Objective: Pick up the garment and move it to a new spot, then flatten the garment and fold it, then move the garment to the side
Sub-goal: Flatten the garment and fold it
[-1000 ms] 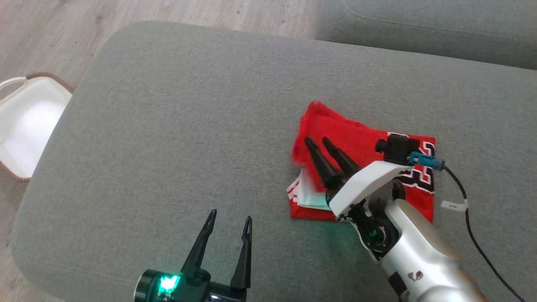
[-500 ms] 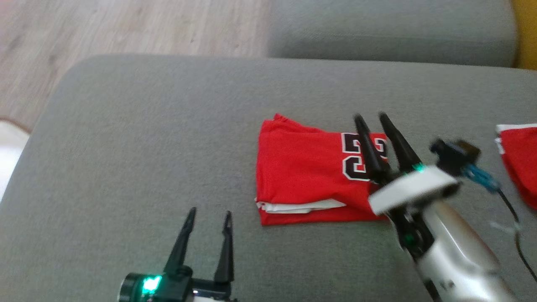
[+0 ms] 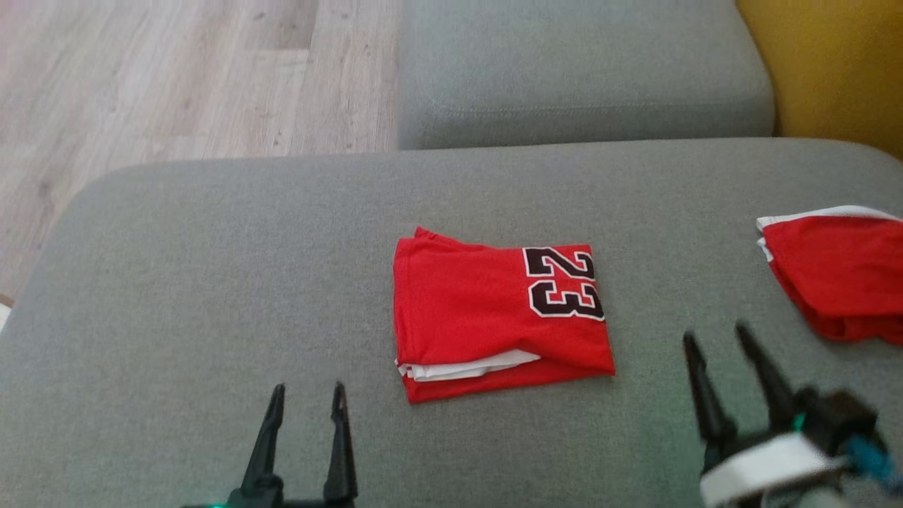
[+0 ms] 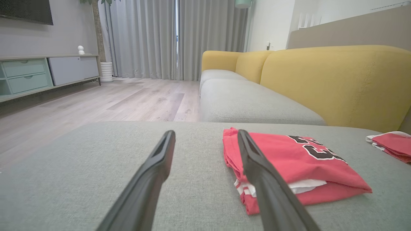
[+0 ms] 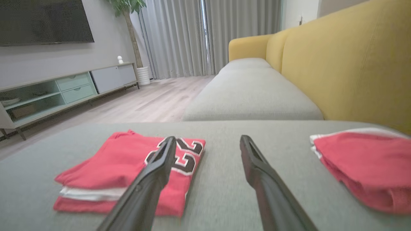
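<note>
Living room with a wood floor [image 3: 176, 85]. The work surface is a wide grey sofa seat [image 3: 211, 282]. A second grey seat [image 3: 578, 70] lies behind it, with a yellow backrest [image 3: 832, 63] at the far right.

Jersey [image 3: 487, 317]: red, folded into a rough rectangle. The number 23 faces up near its right edge and white trim shows along the near edge. It lies flat near the middle of the wide seat.

Left jaws: spread, holding nothing. Fingers [image 3: 340, 437] sit over the seat, near and left of the jersey, clear of it.

Right jaws: spread, holding nothing. Fingers [image 3: 704, 402] sit to the near right of the jersey, apart from it.

Second red garment [image 3: 839, 282]: white-edged, folded, at the seat's right edge, well apart from the jersey.

Left wrist view: grey curtains [image 4: 144, 38] hang along the far wall and a low cabinet [image 4: 48, 73] stands along the left wall.
</note>
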You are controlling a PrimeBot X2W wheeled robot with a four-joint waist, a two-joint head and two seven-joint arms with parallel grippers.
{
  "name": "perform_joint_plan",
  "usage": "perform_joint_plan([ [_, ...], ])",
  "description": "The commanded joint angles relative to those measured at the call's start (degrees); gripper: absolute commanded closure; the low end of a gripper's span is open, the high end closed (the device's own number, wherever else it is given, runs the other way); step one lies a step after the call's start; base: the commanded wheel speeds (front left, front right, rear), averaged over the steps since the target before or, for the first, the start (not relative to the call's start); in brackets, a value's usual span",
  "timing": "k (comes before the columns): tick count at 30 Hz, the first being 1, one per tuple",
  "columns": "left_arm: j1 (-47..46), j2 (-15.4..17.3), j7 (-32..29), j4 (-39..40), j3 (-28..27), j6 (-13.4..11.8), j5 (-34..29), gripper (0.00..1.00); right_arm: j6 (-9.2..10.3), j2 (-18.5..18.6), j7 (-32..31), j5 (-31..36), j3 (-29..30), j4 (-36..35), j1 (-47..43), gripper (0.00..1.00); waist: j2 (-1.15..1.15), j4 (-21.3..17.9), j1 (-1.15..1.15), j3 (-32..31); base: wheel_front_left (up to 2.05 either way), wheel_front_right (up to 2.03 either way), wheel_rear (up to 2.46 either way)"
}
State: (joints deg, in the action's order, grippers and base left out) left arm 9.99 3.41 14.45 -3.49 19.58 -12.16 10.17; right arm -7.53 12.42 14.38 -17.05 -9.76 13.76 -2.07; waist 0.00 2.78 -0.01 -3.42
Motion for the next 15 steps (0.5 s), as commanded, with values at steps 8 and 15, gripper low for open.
perform_joint_plan([
  [8,1.8,-0.5,0.5,2.1,-4.2,-0.2,-0.2,0.00,0.04,-4.4,0.6,4.5,0.8,-2.8,-7.2,0.00,0.00,0.0,0.01,-1.9,0.00,0.00,0.00],
  [15,2.4,-0.5,0.5,1.9,-4.7,0.2,-0.2,0.00,0.04,-5.6,0.6,5.6,1.8,-3.4,-8.4,0.00,0.00,0.4,0.01,-2.1,0.00,0.00,0.00],
])
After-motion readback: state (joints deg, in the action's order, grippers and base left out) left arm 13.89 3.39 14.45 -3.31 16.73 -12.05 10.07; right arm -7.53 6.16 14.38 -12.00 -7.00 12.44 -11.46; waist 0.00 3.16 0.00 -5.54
